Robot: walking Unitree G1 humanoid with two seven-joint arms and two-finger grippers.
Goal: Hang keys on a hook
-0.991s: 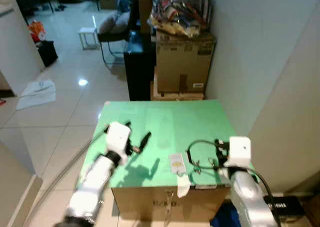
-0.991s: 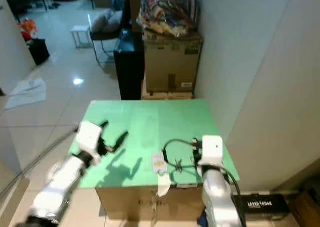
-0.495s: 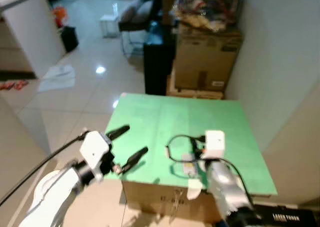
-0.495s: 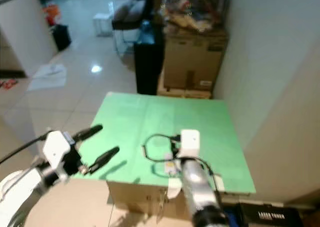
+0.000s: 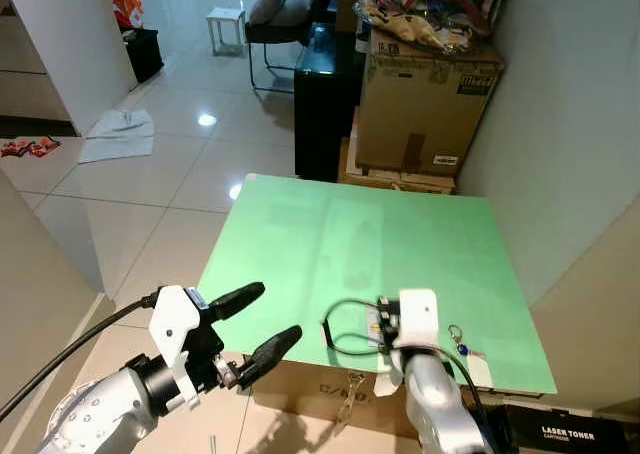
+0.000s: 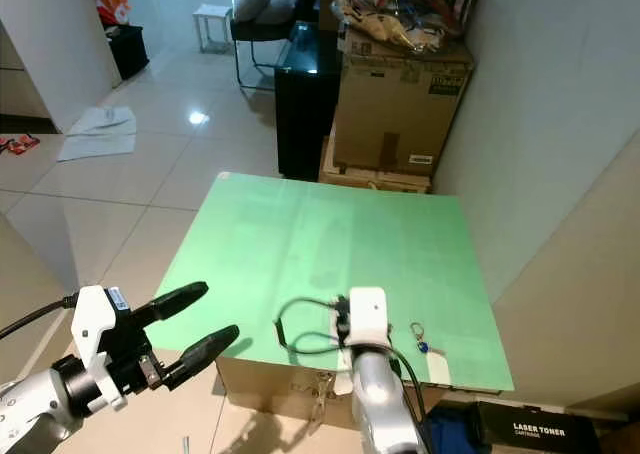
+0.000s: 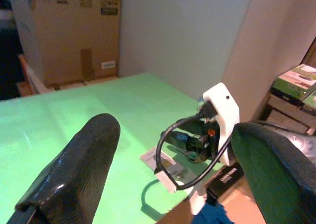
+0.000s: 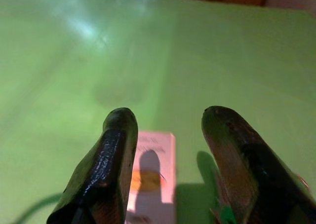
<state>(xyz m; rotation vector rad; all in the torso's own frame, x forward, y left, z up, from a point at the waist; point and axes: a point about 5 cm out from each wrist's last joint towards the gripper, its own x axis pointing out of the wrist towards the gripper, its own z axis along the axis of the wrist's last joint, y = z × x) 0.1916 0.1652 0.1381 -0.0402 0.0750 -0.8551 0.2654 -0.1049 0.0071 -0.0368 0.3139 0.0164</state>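
Observation:
A small key ring point(image 5: 457, 336) with a blue bit and a white tag point(image 5: 470, 366) lies near the front right corner of the green table top point(image 5: 370, 244). My right gripper point(image 8: 165, 118) stands open just left of the keys, low over the front edge, its white wrist point(image 5: 416, 317) covering its fingers from above. Between its fingers point(image 8: 116, 150) lies a white card point(image 8: 150, 172) with nothing gripped. My left gripper point(image 5: 262, 319) is open at the table's front left corner, off the edge. The left wrist view looks across the table at the right wrist point(image 7: 220, 110) and the card point(image 7: 159, 161).
The green top sits on a cardboard box point(image 5: 330, 399). Behind it stand a black cabinet point(image 5: 322, 104) and stacked cardboard boxes point(image 5: 425, 104). A wall point(image 5: 570, 124) runs close along the right. A toner box point(image 5: 568, 434) lies on the floor at right. Tiled floor point(image 5: 150, 184) stretches left.
The whole view has shifted as the camera moved. My left gripper has drawn back from over the table to beyond its front left corner. The right gripper stays at the front edge.

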